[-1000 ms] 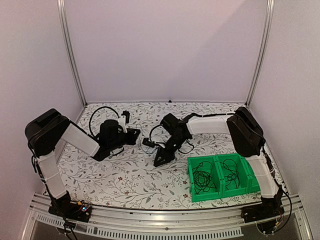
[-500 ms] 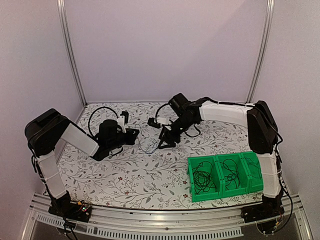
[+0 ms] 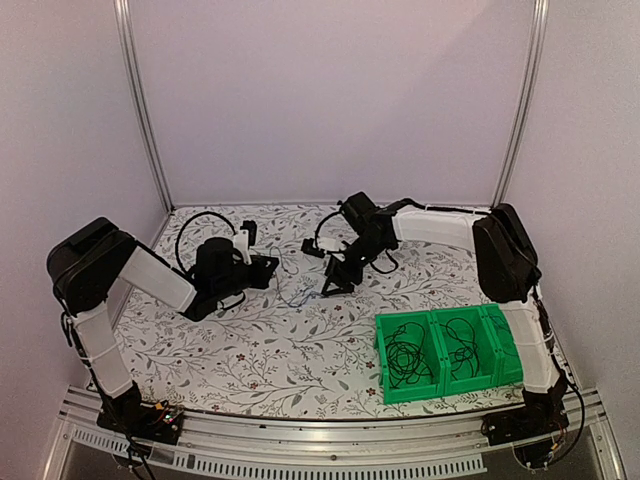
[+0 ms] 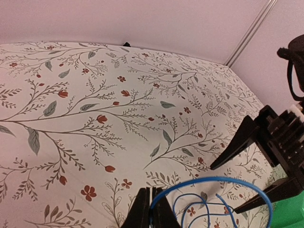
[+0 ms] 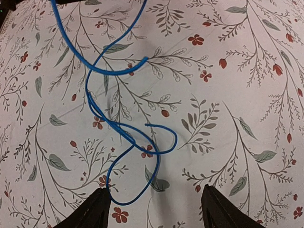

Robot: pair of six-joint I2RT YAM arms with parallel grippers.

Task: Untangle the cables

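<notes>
Left tool (image 3: 268,268) sits low at mid-left of the surface (image 3: 270,350), pointing twd the centre. Its fingers (image 4: 142,211) are pressed together w/ the blue cable (image 4: 213,179) pinched btwn them. In the left wrist view the cable comes straight out of the tips and arcs into a wide loop, w/ smaller curls inside it over the floral print.

Right tool (image 3: 330,285) reaches in from the far right, angled down, near the left tool but apart from it. Its fingers (image 5: 97,211) stand wide apart w/ nothing btwn them. In the right wrist view both tips show at the bottom edge, w/ the blue cable just ahead and not touching either one.

From the pinched end the blue cable runs across to the spot under the right tool. There it makes loose S-curves and one loop that crosses itself, approx mid-surface. Part of it casts a shadow, so some is raised; can't tell how much rests on the surface.

Green bins (image 3: 410,392) are at near right, three compartments in a row. Black cables (image 3: 405,358) lie coiled in the left and middle compartments; the contents of the right one can't be made out. The bins are well apart from both tools.
</notes>
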